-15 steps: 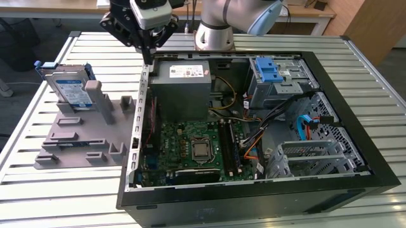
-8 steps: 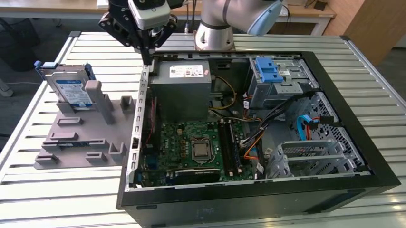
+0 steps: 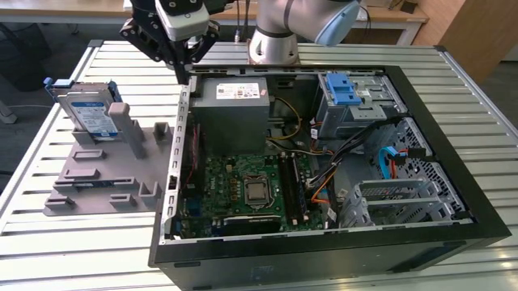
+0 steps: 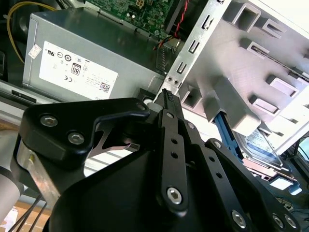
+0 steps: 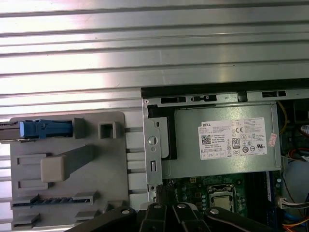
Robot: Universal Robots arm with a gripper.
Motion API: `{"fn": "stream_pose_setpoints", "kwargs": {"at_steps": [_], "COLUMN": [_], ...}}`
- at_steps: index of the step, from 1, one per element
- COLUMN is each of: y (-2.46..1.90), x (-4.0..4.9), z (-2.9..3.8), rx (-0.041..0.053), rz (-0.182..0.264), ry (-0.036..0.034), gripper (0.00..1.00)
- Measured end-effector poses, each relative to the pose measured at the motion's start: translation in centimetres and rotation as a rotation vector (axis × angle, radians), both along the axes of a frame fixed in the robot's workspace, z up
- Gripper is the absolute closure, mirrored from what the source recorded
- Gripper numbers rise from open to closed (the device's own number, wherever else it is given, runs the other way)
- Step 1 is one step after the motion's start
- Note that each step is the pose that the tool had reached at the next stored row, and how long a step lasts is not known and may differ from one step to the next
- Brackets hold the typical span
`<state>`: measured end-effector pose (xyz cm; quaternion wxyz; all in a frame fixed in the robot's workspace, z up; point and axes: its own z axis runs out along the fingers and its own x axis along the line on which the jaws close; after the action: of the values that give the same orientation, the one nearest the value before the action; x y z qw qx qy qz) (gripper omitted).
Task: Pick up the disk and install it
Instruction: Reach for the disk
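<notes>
Blue-railed disk stands in its holder, apart from the closed jaws.

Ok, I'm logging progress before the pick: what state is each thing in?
disk: standing on edge in the grey holder, not gripped.
gripper: shut, empty, over the case's wall.
computer case: lying on its side, open.
</notes>
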<state>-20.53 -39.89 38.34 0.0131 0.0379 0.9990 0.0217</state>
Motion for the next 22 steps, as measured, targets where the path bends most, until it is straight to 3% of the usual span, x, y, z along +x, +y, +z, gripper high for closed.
{"fn": "stream_pose_setpoints", "kwargs": {"at_steps": [8, 22], "y": [0.01, 0.66], "x": [-0.38, -2.97], "z": [-0.01, -0.10], "rx": [-0.0001, 0.0000], "rz": [0.000, 0.000], "ry": [0.0001, -0.0001], "gripper": [0.89, 0.89]}}
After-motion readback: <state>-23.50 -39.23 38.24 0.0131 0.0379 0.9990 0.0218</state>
